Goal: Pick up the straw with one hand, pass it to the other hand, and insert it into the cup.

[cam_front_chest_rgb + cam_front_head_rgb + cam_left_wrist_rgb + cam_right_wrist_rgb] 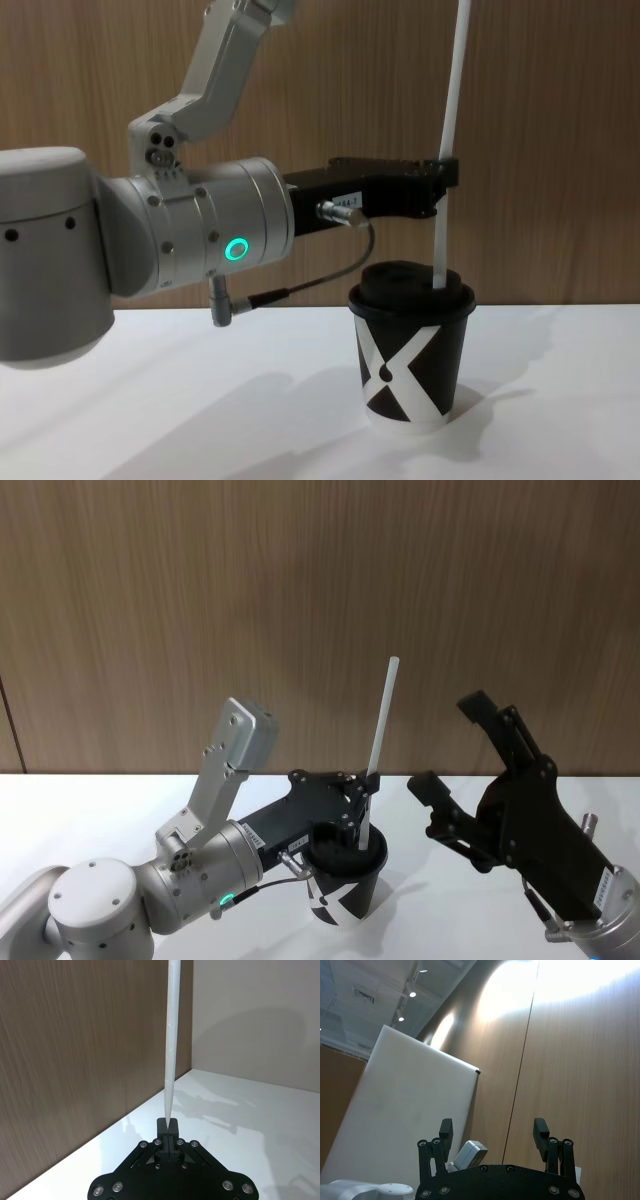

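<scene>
White straw (381, 719) pinched upright in left gripper (366, 780), tip at black cup (412, 355) lid; right gripper (449, 748) spread open beside, holding nothing.

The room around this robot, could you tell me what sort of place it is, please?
Probably an indoor lab or demo room: a white table against a wood-panelled wall, ceiling spotlights, and a lone cup as prop.

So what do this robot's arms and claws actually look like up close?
Both arms are fat silver-grey cylinders. The left arm carries a glowing green ring and a thin dark cable with a metal plug. The left gripper and right gripper are flat black plates with linked black fingers, dotted with small bolts.
</scene>
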Available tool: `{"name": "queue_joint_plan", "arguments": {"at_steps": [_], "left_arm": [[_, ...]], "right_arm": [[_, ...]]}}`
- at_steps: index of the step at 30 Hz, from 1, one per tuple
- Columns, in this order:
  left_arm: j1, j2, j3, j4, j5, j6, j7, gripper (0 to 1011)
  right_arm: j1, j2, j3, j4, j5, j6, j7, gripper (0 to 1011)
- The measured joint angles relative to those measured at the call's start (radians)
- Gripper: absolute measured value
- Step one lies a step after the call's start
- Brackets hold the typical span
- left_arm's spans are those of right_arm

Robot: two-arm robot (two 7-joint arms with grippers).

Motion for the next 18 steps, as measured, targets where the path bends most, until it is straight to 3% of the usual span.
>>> {"name": "queue_joint_plan", "arguments": {"at_steps": [18], "left_arm": [[0.019,-0.010,-0.012,-0.009,0.025,-0.012,0.010,2]], "right_arm": [[0.000,0.000,0.000,0.000,0.000,0.000,0.000,1001]]}}
